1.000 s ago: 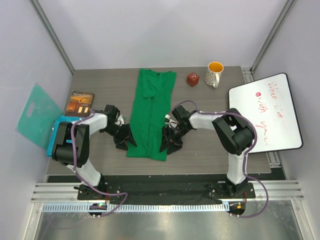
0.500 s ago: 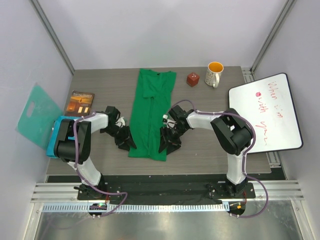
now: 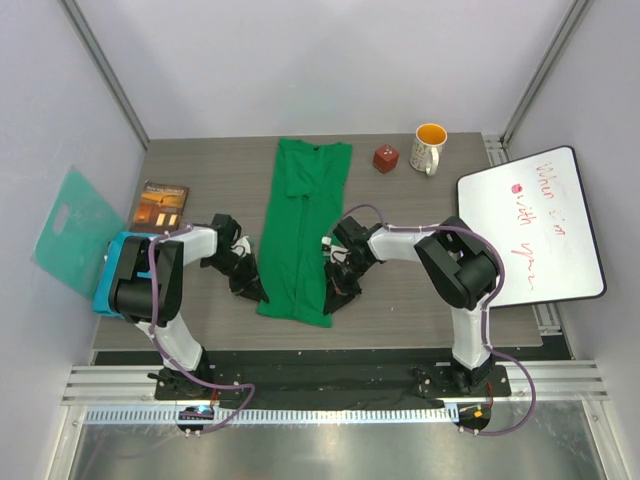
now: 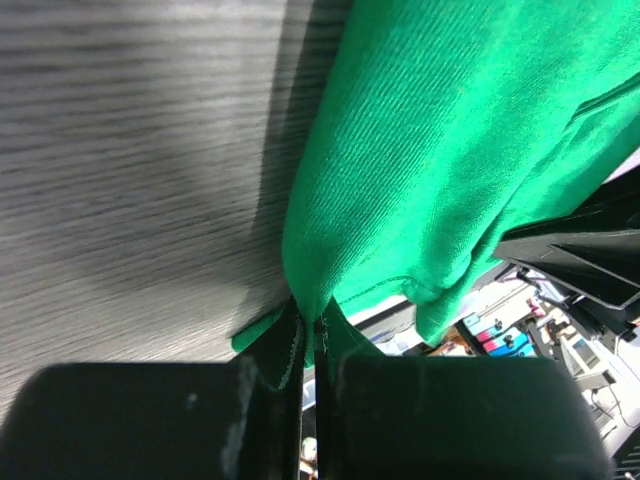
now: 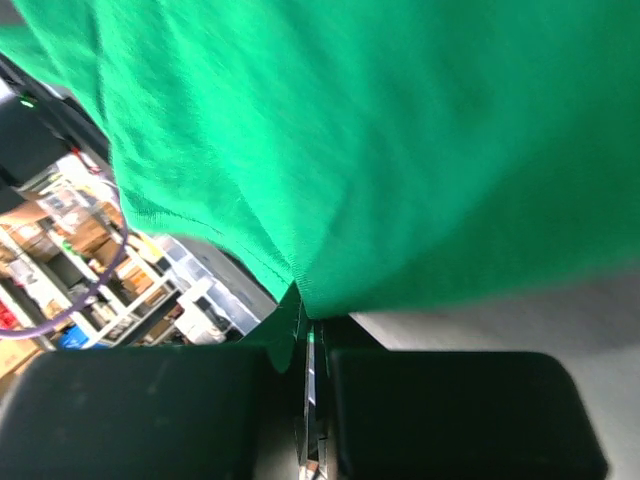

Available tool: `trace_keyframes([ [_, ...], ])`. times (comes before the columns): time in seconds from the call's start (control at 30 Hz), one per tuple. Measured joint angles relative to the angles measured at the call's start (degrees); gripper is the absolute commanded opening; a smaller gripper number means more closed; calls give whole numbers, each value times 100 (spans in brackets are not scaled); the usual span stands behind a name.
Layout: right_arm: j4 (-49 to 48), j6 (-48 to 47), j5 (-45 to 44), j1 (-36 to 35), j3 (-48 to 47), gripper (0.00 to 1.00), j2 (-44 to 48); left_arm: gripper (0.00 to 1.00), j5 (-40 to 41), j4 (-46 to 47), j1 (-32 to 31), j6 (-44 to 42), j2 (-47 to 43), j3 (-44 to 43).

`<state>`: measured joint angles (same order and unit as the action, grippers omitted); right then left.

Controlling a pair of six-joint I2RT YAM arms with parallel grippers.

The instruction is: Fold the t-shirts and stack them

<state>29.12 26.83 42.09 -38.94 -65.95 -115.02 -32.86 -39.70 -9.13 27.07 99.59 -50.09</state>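
A bright green t-shirt (image 3: pixel 300 230) lies folded into a long narrow strip down the middle of the table. My left gripper (image 3: pixel 256 292) is at its near left corner, shut on the hem. The left wrist view shows the green cloth (image 4: pixel 430 150) pinched between the left gripper's (image 4: pixel 310 325) jaws. My right gripper (image 3: pixel 333 297) is at the near right corner, also shut on the hem. In the right wrist view the cloth (image 5: pixel 400 130) runs into the right gripper's (image 5: pixel 305 320) closed jaws. A teal-blue t-shirt (image 3: pixel 108 272) lies bundled at the table's left edge, partly hidden by the left arm.
A stiff teal board (image 3: pixel 68 228) leans off the left edge beside a book (image 3: pixel 163 205). At the back right stand a red cube (image 3: pixel 386 158) and a white mug (image 3: pixel 429 147). A whiteboard (image 3: pixel 535 225) covers the right side.
Both grippers lowered slightly at the green shirt's near corners and went from open to shut on the hem. The shirt's near edge is slightly bunched.
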Motion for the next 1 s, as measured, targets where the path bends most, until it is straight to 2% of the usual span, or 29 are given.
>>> trace_keyframes([
  [0.17,203,-101,-317,-24,310,1,356,0,94,-225,-2,-68,-129,0],
  [0.43,450,-125,-793,-46,299,1,573,0,236,-608,-2,-160,-323,-249],
  [0.8,852,-129,-1104,111,-697,1,579,0,529,-892,-2,-205,-107,-1547],
  [1.0,957,-131,-1137,699,-1325,1,568,0,828,-990,-2,-192,461,-2358],
])
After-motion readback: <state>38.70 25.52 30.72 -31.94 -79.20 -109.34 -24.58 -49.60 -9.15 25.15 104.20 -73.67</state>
